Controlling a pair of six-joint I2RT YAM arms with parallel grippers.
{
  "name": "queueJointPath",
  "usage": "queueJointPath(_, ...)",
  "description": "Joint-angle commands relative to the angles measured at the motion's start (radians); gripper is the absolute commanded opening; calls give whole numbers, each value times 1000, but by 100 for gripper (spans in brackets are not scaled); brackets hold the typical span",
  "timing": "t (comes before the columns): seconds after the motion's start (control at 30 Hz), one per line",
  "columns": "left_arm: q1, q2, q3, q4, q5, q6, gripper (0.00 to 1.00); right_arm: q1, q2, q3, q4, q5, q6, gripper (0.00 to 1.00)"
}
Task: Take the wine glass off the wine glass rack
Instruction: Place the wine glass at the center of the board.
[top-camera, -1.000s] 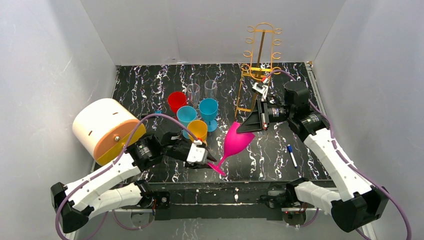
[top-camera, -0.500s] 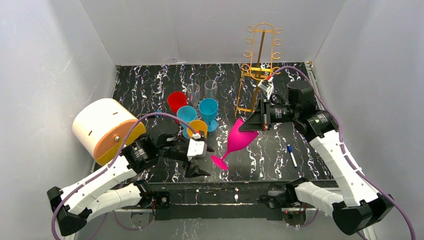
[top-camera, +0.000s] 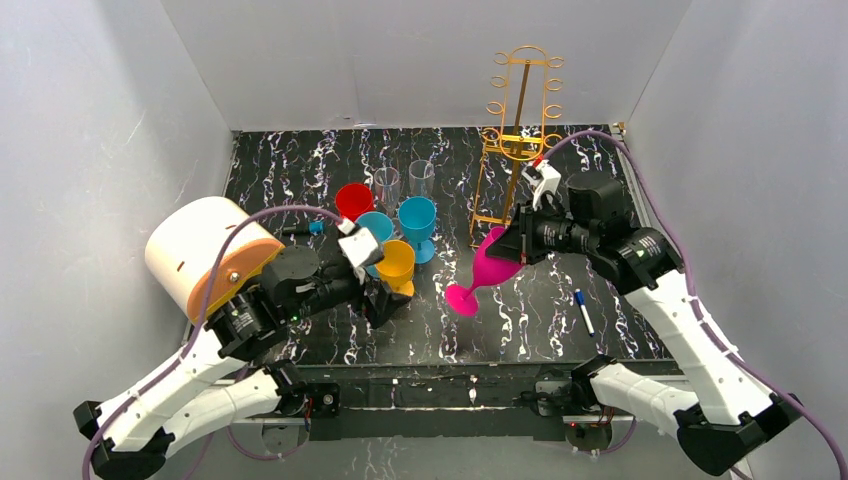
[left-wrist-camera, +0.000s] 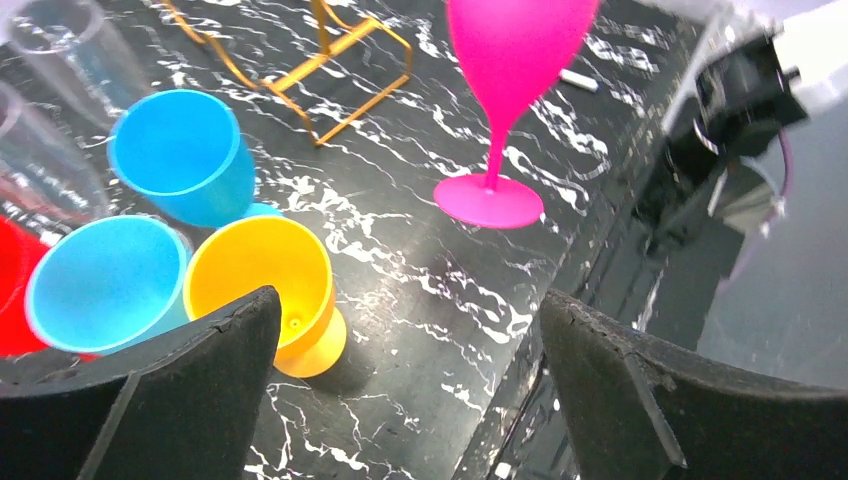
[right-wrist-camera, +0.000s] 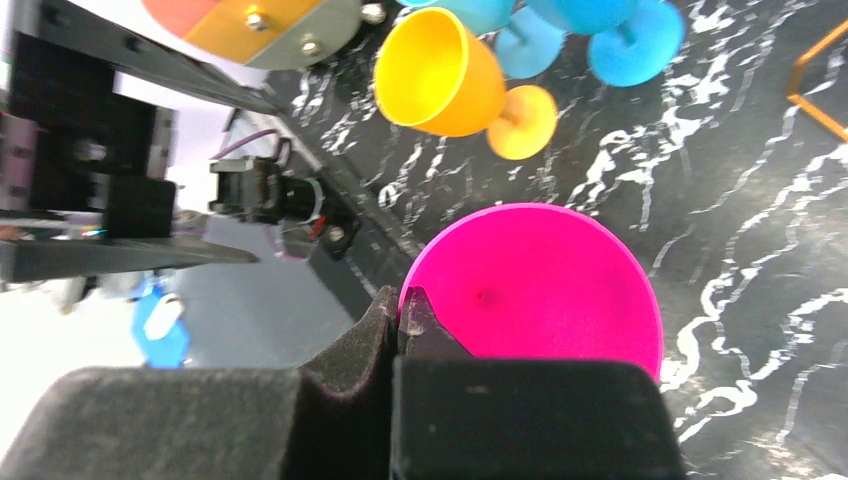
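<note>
The pink wine glass (top-camera: 492, 268) was gripped by its rim in the right pincer (right-wrist-camera: 400, 312), tilted, clear of the wine glass rack (top-camera: 520, 110), foot well above the worktop (top-camera: 560, 320), apparently for setting down. The left pincer (left-wrist-camera: 410, 340) was held open, empty.

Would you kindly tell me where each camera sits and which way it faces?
Top external: fixed above and behind, looking down on the table; left arm and right arm show.
Left wrist: on the left arm, looking over the yellow cup at the pink wine glass; open left tool below.
Right wrist: on the right arm, looking down into that glass; right tool pinches its rim.
Shared: all three show the glass and the yellow cup.
</note>
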Motion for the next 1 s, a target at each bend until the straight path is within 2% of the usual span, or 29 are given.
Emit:
queueJointPath(0.0, 4, 36, 127, -62, -210, -173, 98, 84, -37, 13, 30, 251, -96, 1)
queueJointPath(0.1, 4, 101, 191, -135, -318, -256, 98, 139, -37, 9, 38, 329, -149, 1)
queueJointPath(0.23, 5, 163, 257, -183, -335, -245, 98, 237, -9, -7, 72, 422, -187, 1)
queueJointPath(0.43, 4, 191, 283, -270, -485, -314, 99, 460, 80, -63, 177, 674, -182, 1)
queueJointPath(0.6, 9, 158, 224, -240, -625, -369, 98, 503, 135, -161, 329, 720, -136, 1)
queueJointPath(0.83, 42, 203, 272, -327, -596, -407, 98, 550, 173, -228, 443, 809, -98, 1)
queueJointPath(0.9, 88, 218, 295, -349, -549, -424, 98, 553, 193, -222, 447, 825, -86, 1)
queueJointPath(0.97, 157, 233, 326, -383, -443, -431, 98, 556, 213, -211, 449, 844, -77, 1)
